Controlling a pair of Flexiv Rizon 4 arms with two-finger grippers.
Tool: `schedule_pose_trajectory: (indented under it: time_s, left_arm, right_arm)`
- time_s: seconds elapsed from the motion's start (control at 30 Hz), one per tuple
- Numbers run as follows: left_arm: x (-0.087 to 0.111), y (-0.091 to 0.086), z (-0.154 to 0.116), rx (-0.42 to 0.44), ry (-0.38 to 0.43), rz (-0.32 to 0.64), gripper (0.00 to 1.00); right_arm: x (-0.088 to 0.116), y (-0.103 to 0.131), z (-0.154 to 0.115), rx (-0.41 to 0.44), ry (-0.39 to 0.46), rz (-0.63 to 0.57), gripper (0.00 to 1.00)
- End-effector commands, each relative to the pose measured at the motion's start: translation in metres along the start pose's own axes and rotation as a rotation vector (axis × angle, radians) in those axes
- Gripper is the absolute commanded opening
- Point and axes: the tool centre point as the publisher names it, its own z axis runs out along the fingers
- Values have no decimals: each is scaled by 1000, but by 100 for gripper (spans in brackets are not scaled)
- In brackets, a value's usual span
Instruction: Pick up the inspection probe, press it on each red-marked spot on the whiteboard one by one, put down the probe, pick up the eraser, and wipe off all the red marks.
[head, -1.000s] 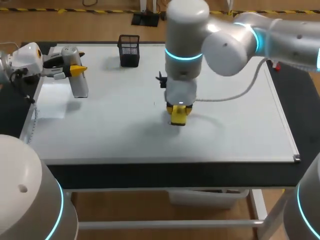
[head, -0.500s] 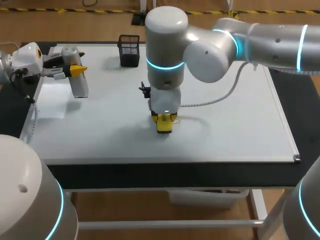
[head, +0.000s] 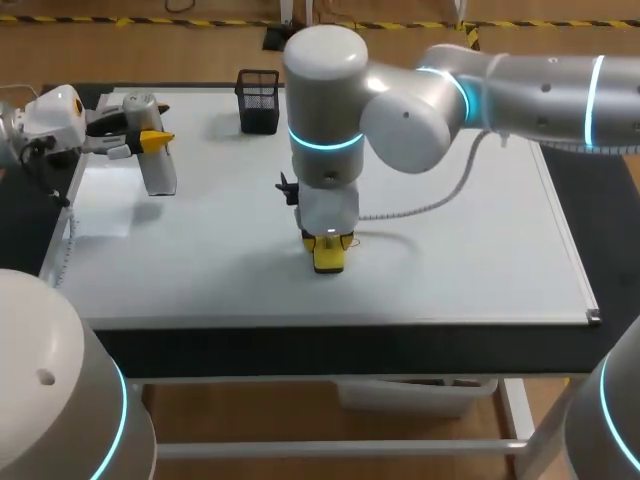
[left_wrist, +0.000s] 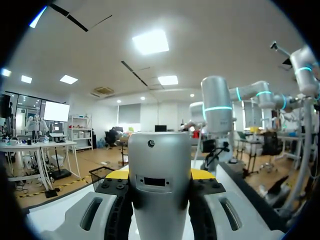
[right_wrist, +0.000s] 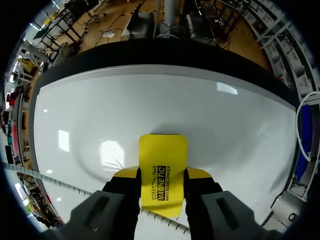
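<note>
At the whiteboard's (head: 480, 250) far left corner, the left claw (head: 150, 138) grips the grey probe (head: 158, 172). A black mesh cup (head: 259, 100) stands at the far edge. Mid-board, toward the near edge, the right claw (head: 328, 243) clamps the yellow eraser (head: 328, 260) against the board.

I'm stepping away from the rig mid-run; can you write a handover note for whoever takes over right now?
Left gripper shut on the inspection probe at the whiteboard's far left corner; not yet put down.
Right gripper shut on the eraser, pressed flat near the board's middle.
One red mark still shows on the visible board.
Left: wipe off that mark, check under the arm, release the probe.
</note>
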Motion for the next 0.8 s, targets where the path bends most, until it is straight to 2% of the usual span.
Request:
schedule_pose_trajectory:
  time_s: [0.03, 0.8]
  left_arm:
    - [0, -1, 1, 1, -2, 2, 0]
    - [0, -1, 1, 1, -2, 2, 0]
  right_arm:
    - [5, -1, 0, 1, -4, 0, 0]
    - [57, 3, 8, -13, 40, 86, 0]
